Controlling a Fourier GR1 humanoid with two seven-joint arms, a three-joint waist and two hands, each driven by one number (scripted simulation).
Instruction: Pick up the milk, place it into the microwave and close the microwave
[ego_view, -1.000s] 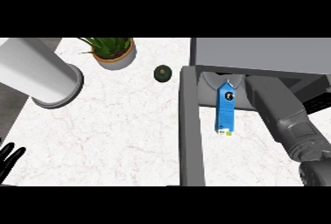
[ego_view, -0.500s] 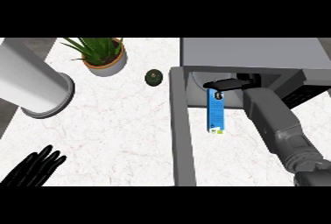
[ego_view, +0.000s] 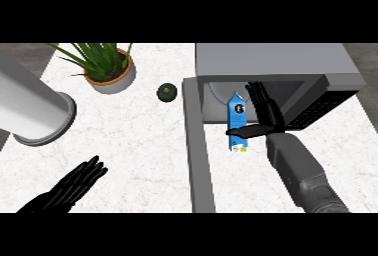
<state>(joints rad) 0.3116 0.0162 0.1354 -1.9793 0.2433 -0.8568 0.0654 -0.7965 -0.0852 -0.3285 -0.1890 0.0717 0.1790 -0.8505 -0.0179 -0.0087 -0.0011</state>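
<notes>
One robot hand working: my right robot hand (ego_view: 266, 111) draws back from the released milk carton (ego_view: 236, 112), thumb across its lower part, fingers alongside. Carton top is at the microwave (ego_view: 269, 60) mouth; base looks outside. It is set down; draw the right hand away, then close the door (ego_view: 196, 160). Left robot hand (ego_view: 70, 187) is open, low over the surface (ego_view: 140, 140).

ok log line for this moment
right hand: open, drawing back from released milk at microwave opening | left hand: open, lower left | door: open
</notes>
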